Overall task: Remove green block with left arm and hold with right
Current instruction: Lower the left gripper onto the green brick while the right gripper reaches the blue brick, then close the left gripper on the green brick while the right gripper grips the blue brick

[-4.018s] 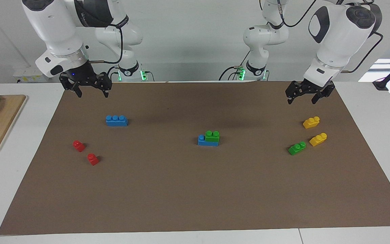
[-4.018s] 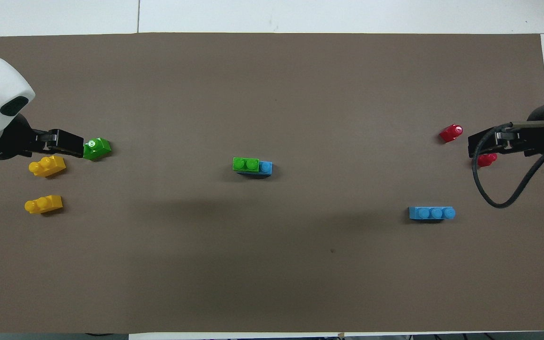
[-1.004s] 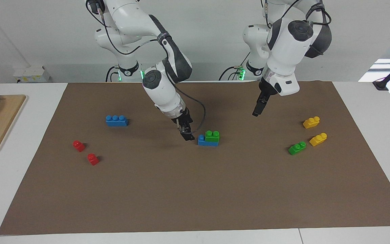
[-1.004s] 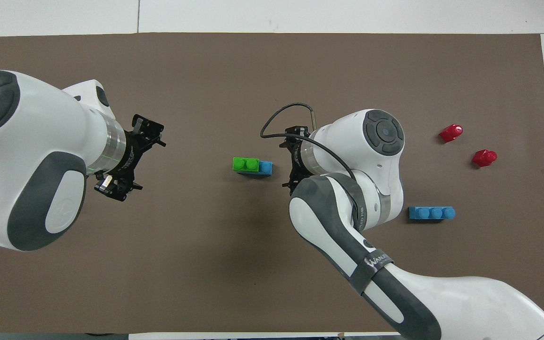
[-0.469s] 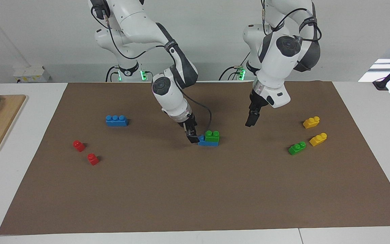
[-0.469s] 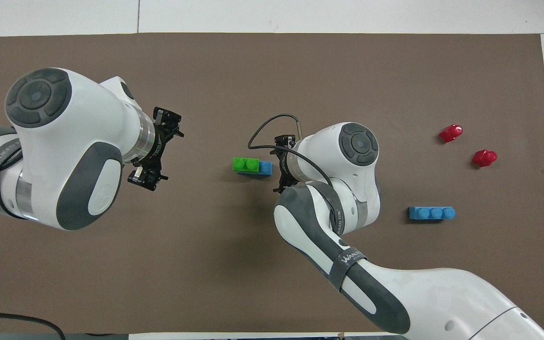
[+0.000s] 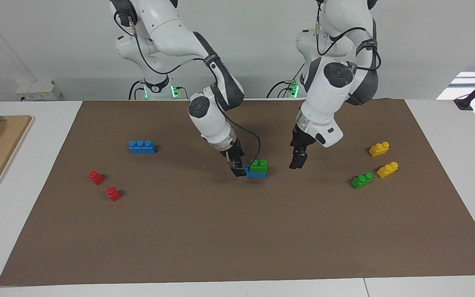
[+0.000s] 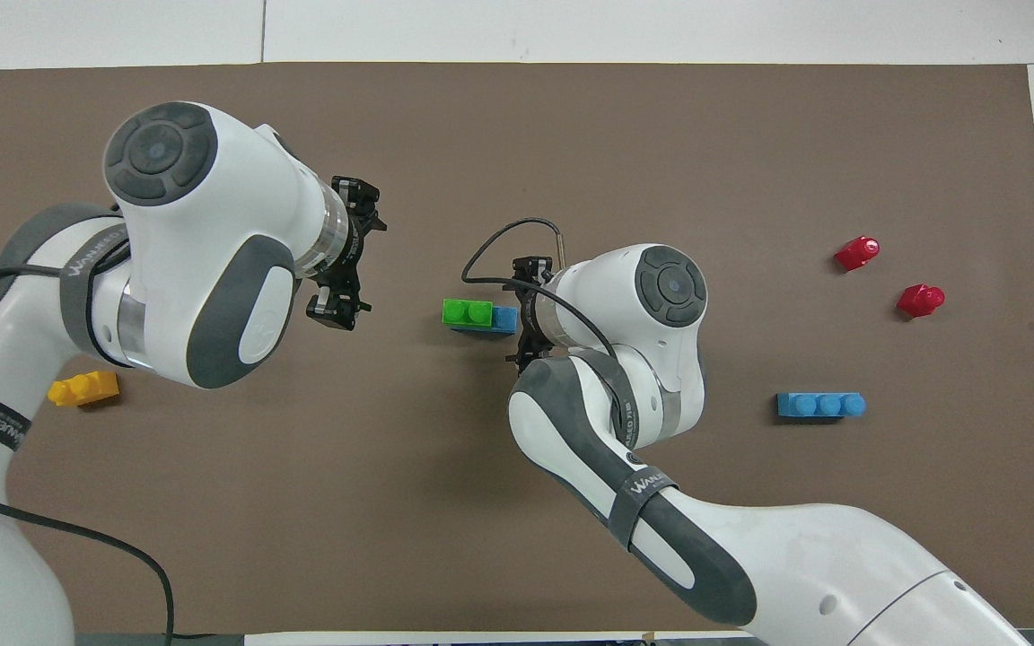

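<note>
Green block point(image 7: 258, 165): I see it stacked on a blue brick point(image 7: 256, 174) mid-table, at that brick's left-arm end.
Right jaws point(image 7: 238, 169): spread open, low at the blue brick's bare end; green block just beside them, untouched.
Left jaws point(image 7: 296, 160): open, empty, above the mat point(image 7: 221, 231); green block near, toward the right arm's end.
</note>
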Robot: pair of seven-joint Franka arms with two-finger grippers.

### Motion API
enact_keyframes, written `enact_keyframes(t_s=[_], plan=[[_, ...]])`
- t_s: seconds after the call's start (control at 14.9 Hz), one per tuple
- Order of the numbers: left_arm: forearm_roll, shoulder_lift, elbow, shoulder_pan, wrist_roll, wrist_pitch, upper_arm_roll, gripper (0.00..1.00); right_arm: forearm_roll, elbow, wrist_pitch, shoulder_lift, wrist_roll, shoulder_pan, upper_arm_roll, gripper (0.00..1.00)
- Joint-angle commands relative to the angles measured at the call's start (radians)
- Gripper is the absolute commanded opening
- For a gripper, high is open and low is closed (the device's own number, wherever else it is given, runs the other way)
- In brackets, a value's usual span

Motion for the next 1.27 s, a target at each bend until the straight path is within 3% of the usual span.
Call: enact_keyframes(t_s=[0.0,0.33,0.94,1.21], plan=[[0.006,0.037,0.028,-0.019,-0.074,0.015,0.016,1.0,0.029,0.0,0.044,0.028,-0.016,0.006,0.0,1.0],[0.059,0.067,0.01,-0.089,-0.256,0.065,0.014,1.0,0.029,-0.007,0.075,0.045,-0.022,0.011,0.0,1.0],[0.061,0.064,-0.125,-0.16,-0.332,0.154,0.016,1.0,0.029,-0.019,0.082,0.045,-0.022,0.009,0.0,0.97],[0.061,0.076,-0.133,-0.163,-0.37,0.196,0.016,1.0,0.029,-0.019,0.082,0.043,-0.022,0.009,0.0,0.95]])
